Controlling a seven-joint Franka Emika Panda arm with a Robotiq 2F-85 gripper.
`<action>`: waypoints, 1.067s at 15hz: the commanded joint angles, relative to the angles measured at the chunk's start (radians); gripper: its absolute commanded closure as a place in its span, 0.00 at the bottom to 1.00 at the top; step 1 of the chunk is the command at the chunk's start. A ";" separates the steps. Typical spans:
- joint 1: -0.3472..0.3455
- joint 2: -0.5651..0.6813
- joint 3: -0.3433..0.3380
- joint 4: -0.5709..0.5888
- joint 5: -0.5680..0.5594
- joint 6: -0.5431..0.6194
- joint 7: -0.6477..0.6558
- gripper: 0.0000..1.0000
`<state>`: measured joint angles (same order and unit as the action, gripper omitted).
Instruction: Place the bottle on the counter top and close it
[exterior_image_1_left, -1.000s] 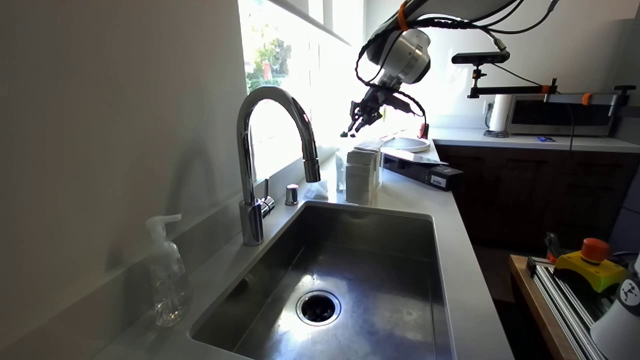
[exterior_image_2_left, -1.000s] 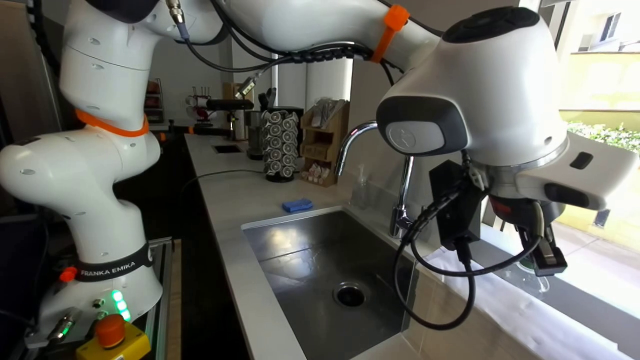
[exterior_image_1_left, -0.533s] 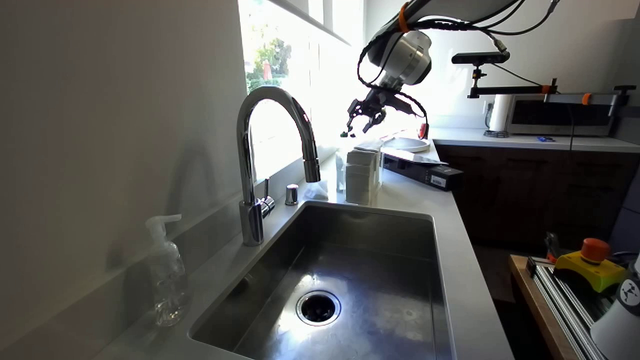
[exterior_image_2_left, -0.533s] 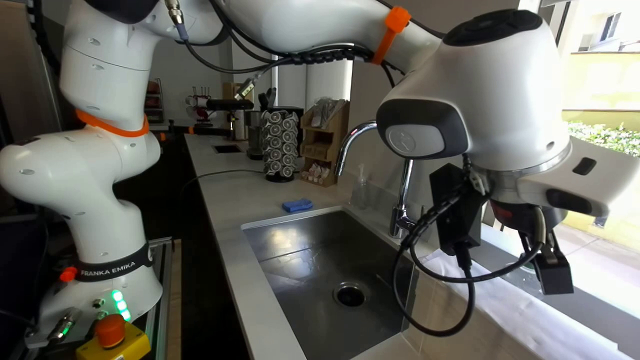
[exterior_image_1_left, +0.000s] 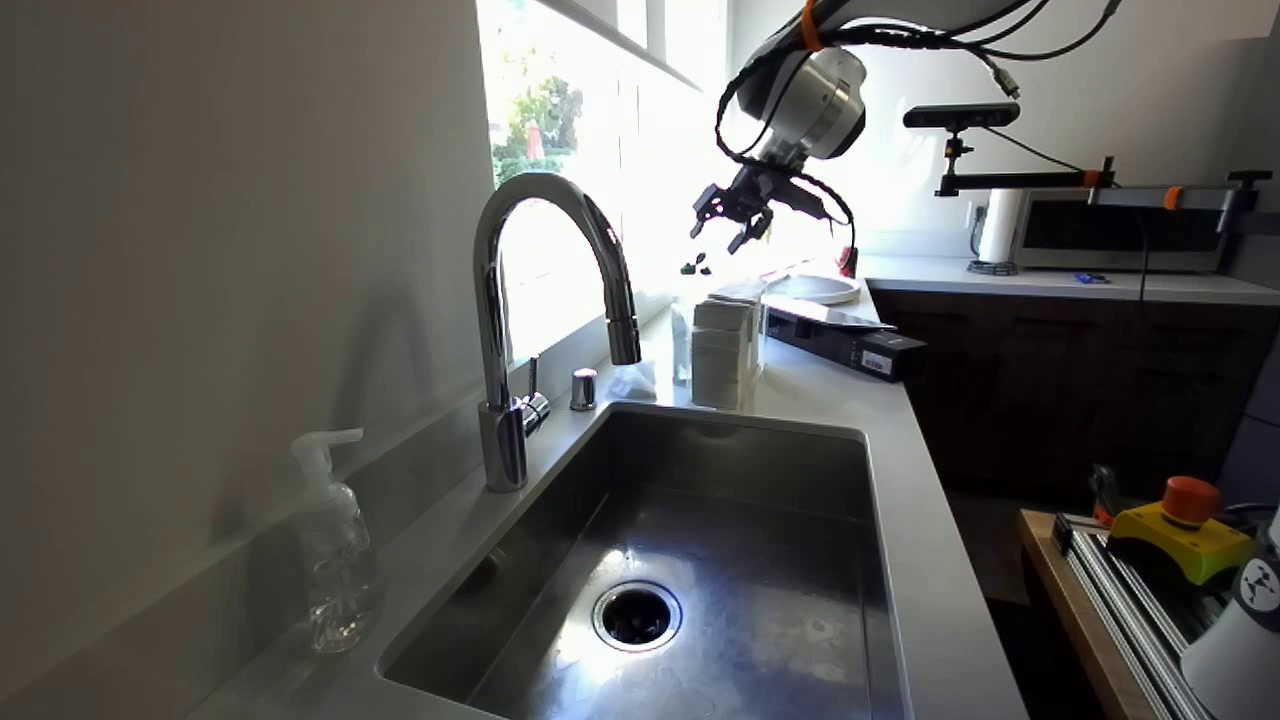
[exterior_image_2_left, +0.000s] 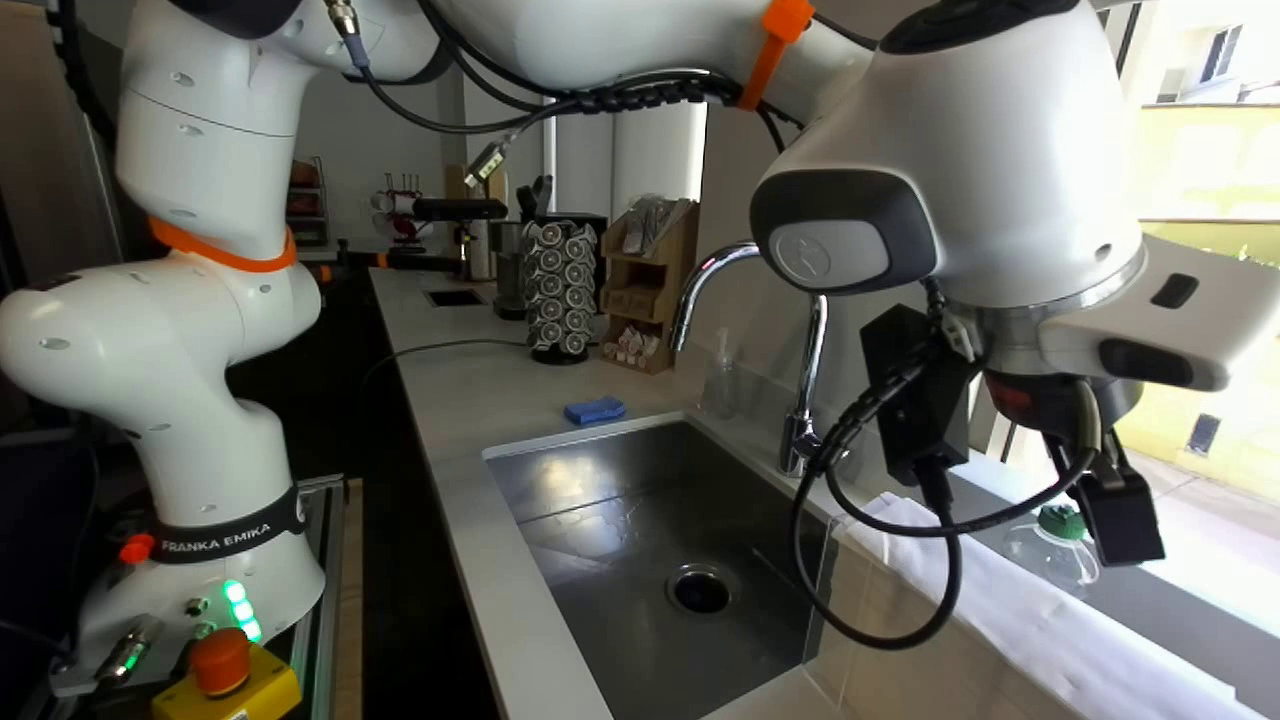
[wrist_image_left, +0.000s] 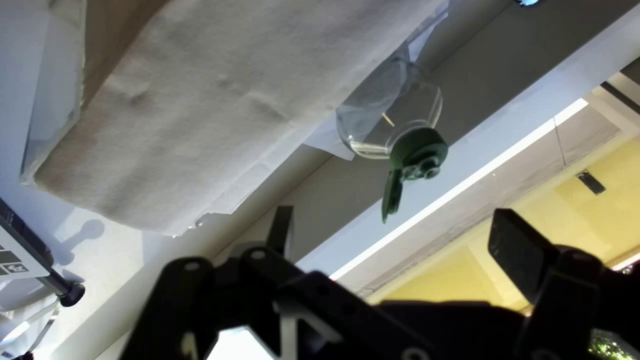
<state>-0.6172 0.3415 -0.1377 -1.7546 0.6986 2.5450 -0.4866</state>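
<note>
A clear bottle (wrist_image_left: 385, 117) with a green cap (wrist_image_left: 420, 147) stands on the counter top (exterior_image_1_left: 935, 540) near the window, beside a paper-covered block. In the wrist view its flip lid (wrist_image_left: 392, 195) hangs swung away from the spout. The cap (exterior_image_2_left: 1062, 521) also shows in an exterior view, close to my fingers. My gripper (wrist_image_left: 395, 222) is open, its fingers wide apart with nothing between them. In an exterior view the gripper (exterior_image_1_left: 715, 240) hovers just above the cap, apart from it. Much of the bottle's body is hidden behind the paper-covered block there.
The paper-covered block (exterior_image_1_left: 722, 350) stands at the sink's far edge. The sink (exterior_image_1_left: 740, 560), arched tap (exterior_image_1_left: 505, 300) and a soap dispenser (exterior_image_1_left: 340, 560) lie nearer. A dark box (exterior_image_1_left: 850, 345) and a plate (exterior_image_1_left: 815, 289) are behind. A blue sponge (exterior_image_2_left: 595, 410) lies by the sink.
My gripper's fingers were close together beside the cap a second ago. They have spread wide, and the gripper has risen slightly, leaving the green cap in sight.
</note>
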 joint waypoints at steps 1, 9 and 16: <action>0.023 -0.041 -0.027 -0.032 -0.034 -0.001 0.022 0.00; 0.036 -0.030 -0.068 -0.010 -0.151 -0.027 0.097 0.62; 0.023 0.010 -0.053 0.010 -0.182 -0.013 0.135 1.00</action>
<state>-0.5955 0.3337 -0.1921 -1.7552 0.5208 2.5411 -0.3791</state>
